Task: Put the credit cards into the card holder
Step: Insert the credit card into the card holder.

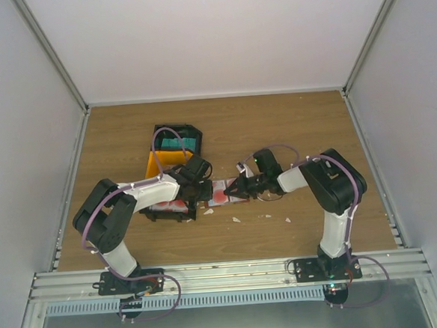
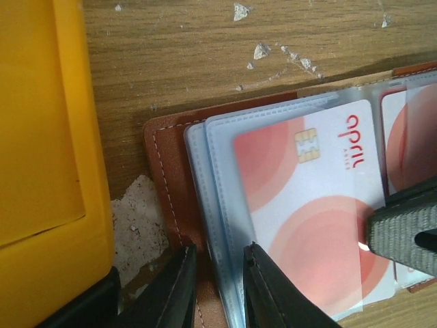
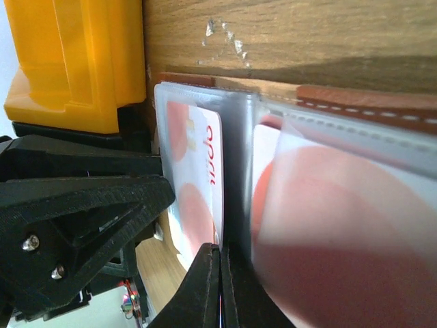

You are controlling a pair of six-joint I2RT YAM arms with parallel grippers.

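The card holder [image 1: 222, 193] lies open on the table between both arms, brown leather [image 2: 164, 164] with clear sleeve pages. A red-and-white credit card [image 2: 307, 191] sits inside the left sleeve, and another [image 3: 341, 232] shows in the right sleeve. My left gripper [image 2: 218, 277] has narrow jaws on either side of the sleeve pages' left edge, part open. My right gripper [image 3: 220, 273] is shut with its tips pressed down at the fold between the two sleeves; one finger [image 2: 403, 229] rests over the card. Teal cards [image 1: 173, 143] lie in the bin to the left.
A black and yellow bin [image 1: 174, 148] stands just left of the card holder, its yellow wall [image 2: 41, 137] close to my left fingers. White scraps [image 1: 236, 219] and a worn pale patch [image 2: 136, 219] mark the wood. Grey walls enclose the table.
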